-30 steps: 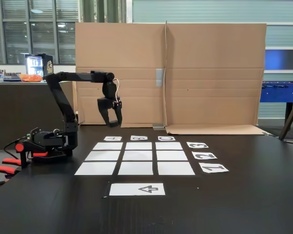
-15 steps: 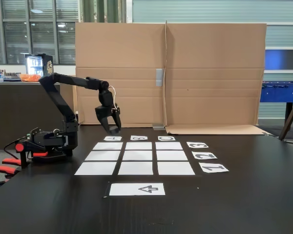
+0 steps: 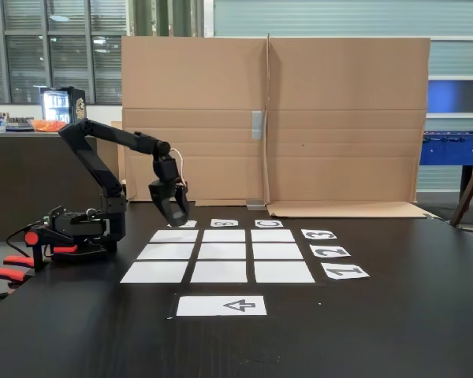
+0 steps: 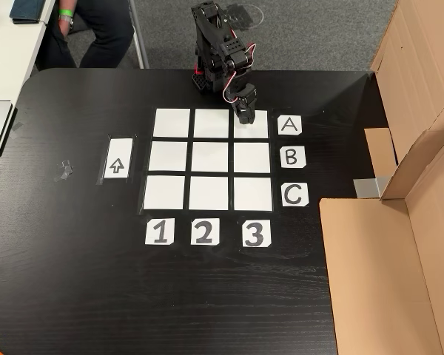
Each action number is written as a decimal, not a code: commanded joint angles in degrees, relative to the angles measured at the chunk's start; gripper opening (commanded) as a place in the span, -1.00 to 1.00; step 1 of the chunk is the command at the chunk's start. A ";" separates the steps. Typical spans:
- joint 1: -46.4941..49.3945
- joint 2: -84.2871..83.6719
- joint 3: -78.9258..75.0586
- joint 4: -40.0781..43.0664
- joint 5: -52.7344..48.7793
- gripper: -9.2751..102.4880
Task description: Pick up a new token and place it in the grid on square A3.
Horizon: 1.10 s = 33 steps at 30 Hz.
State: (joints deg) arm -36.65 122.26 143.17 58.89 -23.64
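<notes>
While the gripper [image 4: 244, 112] hangs over square A3 [image 4: 251, 123] of the grid [image 4: 211, 158], I cannot tell how the fingers stand, nor spot the token. Small, rigid, likely light: pinch its round sides.

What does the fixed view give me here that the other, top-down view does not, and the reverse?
The fixed view alone shows the gripper's height: it hangs close above the far left corner of the grid. It also shows the cardboard wall face-on.

The top-down view alone shows that corner to be square A3, in line with the A label and the 3 label, plus a person's legs beyond the table.

Both show all nine cells bare and the arrow sheet; whether a token is held is unclear.
</notes>
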 commanded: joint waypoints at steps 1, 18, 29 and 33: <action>-1.14 0.79 1.23 -1.14 -1.23 -0.72; -5.10 -1.32 5.19 -4.13 -2.46 -0.72; -5.19 -5.89 3.08 -4.39 -2.46 -0.72; -5.36 -8.17 1.67 -4.57 -2.46 -0.72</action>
State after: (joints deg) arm -41.31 115.40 147.04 54.93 -25.93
